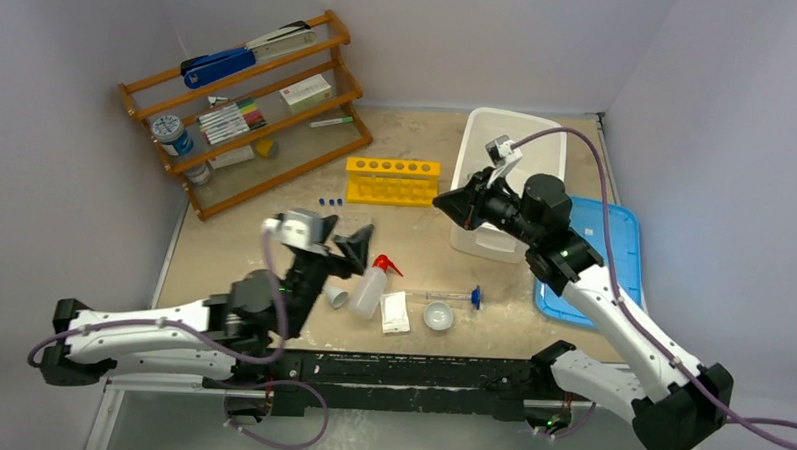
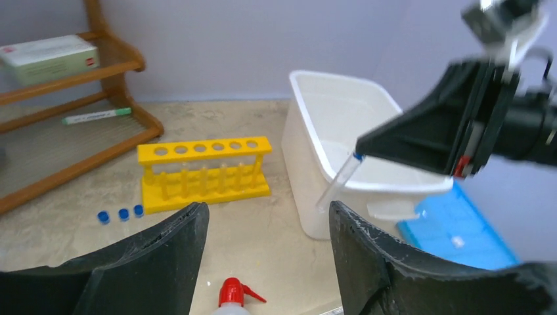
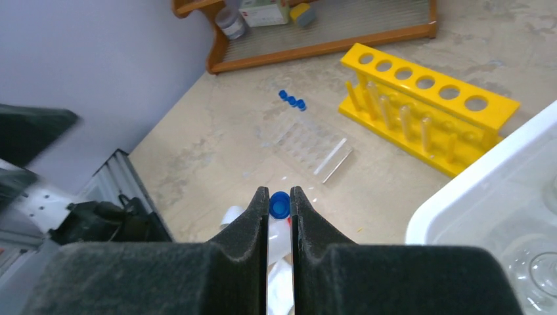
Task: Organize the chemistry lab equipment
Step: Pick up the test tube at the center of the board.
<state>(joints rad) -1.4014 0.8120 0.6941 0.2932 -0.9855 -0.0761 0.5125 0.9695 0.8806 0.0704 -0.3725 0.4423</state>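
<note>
We think the job right now is to carry one tube over to its stand. The right pincer (image 3: 280, 194) is squeezed nearly shut on the blue-capped tube (image 2: 338, 184), and it grips the tube right at the blue top. The tube hangs down a bit tilted, just beside the left wall of the white tub (image 2: 309, 125), up in the air over the bench (image 1: 414, 236). The yellow rack (image 1: 392, 180) stands near it on the left, and all of its holes that we can see look empty.

To do this well, we should keep the squeeze firm and move slowly to the left. We should lift the tube clear of the tub wall (a bump could knock it loose). Then we line the bottom tip up over one hole, get the tube straight, and lower it gently. We let go only when it sits in the hole.

The left pincer (image 2: 266, 216) is wide open and holds nothing. It hangs over the squeeze bottle (image 1: 369, 292) near the middle of the bench, not touching it.
</note>
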